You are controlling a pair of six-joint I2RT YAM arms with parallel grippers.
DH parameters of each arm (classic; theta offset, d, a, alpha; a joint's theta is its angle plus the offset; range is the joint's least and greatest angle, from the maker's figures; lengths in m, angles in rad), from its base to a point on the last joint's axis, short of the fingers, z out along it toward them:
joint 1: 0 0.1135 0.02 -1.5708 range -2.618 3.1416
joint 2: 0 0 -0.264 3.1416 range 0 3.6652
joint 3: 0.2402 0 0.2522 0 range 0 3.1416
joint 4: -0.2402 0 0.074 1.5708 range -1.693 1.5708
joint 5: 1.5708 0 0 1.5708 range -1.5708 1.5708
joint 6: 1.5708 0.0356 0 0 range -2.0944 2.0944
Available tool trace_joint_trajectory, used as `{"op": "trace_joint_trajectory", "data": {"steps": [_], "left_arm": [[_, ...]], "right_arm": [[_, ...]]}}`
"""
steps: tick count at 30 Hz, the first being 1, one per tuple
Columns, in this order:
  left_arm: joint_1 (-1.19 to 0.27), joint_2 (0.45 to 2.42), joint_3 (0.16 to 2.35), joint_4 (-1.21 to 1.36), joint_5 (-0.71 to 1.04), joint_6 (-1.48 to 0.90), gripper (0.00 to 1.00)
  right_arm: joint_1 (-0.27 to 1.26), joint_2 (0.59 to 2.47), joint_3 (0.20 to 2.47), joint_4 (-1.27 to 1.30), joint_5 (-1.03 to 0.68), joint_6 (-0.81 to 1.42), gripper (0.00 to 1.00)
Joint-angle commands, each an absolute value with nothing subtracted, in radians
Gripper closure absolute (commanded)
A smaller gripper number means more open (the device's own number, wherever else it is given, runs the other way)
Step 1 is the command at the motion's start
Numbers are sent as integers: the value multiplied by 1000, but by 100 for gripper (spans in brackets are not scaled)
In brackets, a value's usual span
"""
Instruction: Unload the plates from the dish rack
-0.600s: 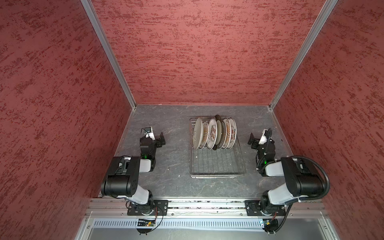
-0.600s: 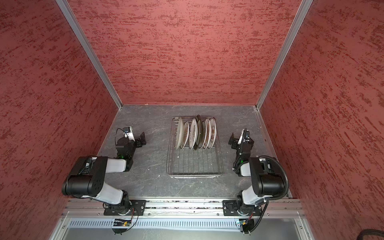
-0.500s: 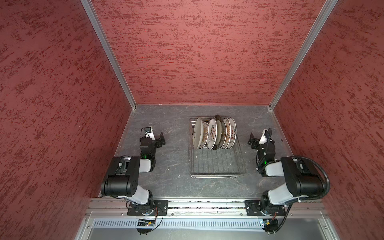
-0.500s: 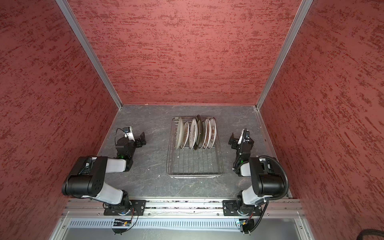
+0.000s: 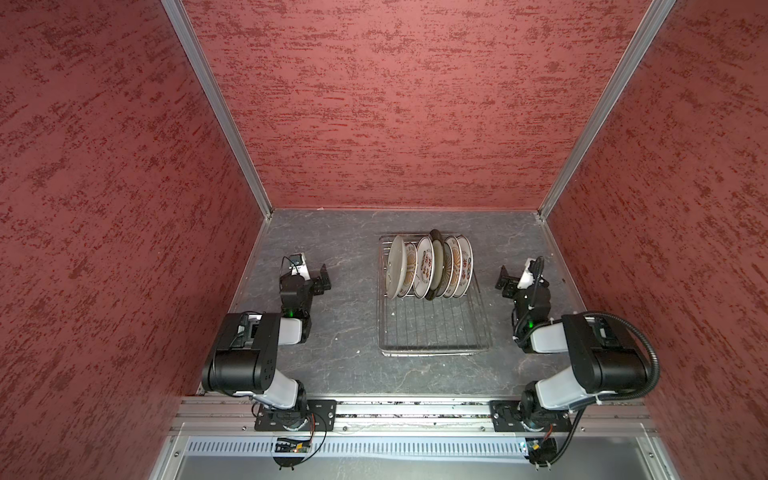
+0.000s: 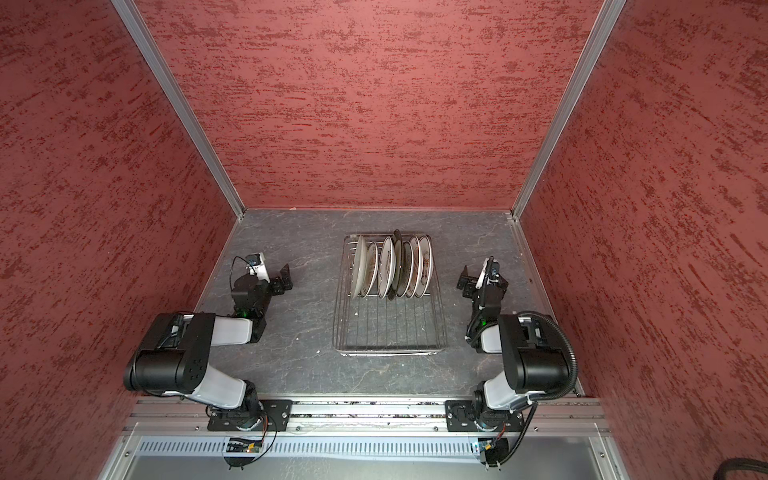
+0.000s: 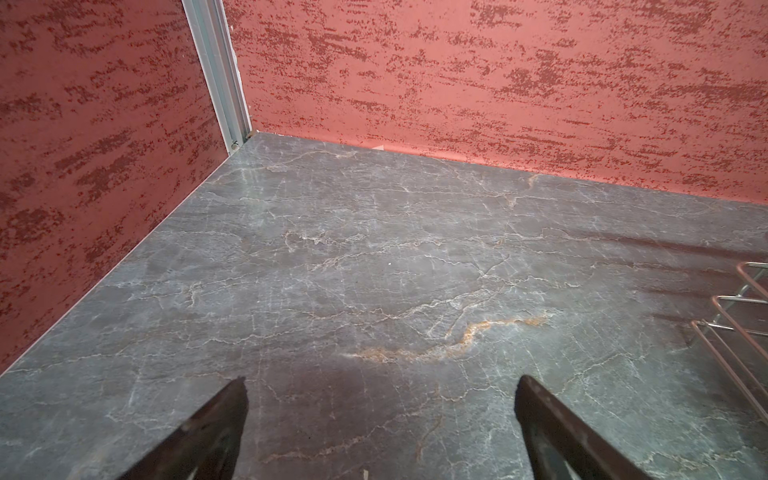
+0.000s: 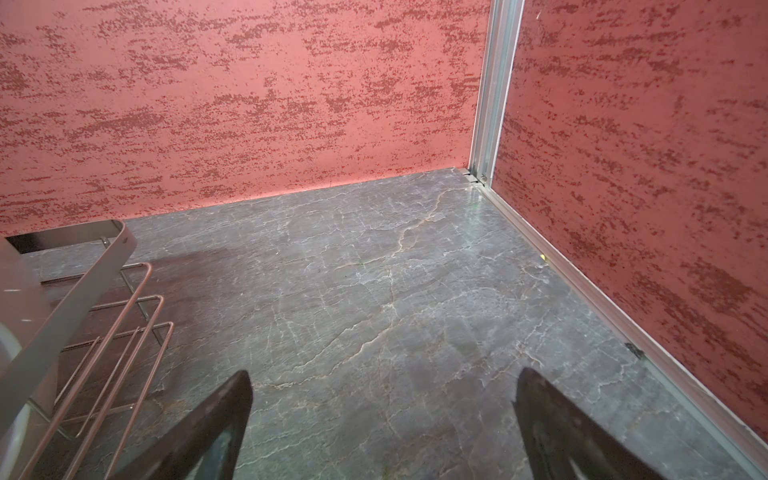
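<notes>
The silver wire dish rack lies in the middle of the grey table. Several plates stand upright in a row at its far end. A plain off-white plate is leftmost, a dark-rimmed plate stands in the middle, and white ones with orange and red print stand between and to the right. My left gripper rests open and empty to the left of the rack. Right of the rack, my right gripper is also open and empty. Both hover low over bare table.
Red textured walls close in the table on three sides, with metal posts at the back corners. A rack corner shows in the left wrist view and the rack rim in the right wrist view. An aluminium rail runs along the front.
</notes>
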State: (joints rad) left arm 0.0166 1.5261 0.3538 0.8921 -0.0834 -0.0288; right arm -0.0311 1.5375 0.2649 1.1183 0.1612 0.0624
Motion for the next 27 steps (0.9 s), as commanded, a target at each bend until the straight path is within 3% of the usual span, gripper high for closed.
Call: {"op": "trace_joint_trajectory", "data": {"steps": [1,23,27], "left_arm": [[20,1532,367,918,-75,-20,0],[18,1531,362,929,-66,-15,0],[8,1459,355,875,-105,-18,1]], "right_arm": [[-38,1543,279,1155,150,43,1],[-38,1537,278,1156,150,42,1],[-37,1472,306,1054,110,26,1]]}}
